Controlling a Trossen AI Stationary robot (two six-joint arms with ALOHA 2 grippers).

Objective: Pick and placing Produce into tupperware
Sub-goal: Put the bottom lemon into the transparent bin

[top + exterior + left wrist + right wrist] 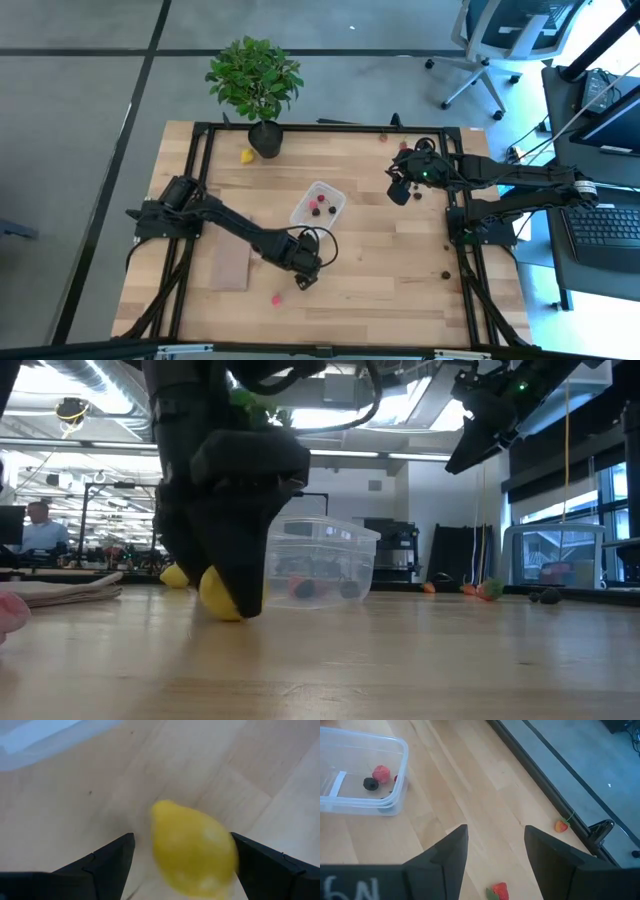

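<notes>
Yellow toy lemon (192, 851) lies on the bench (400, 270) between the left hand's (182, 862) spread, unclenched fingers, mostly hidden from above. Tupperware (318, 206) mid-bench holds red and dark pieces. Right hand (495, 852) released, raised near the far right corner.

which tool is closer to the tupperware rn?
Left. The left tool is low at the table just off the tupperware, straddling a yellow lemon. The right tool hangs raised, farther off.
</notes>
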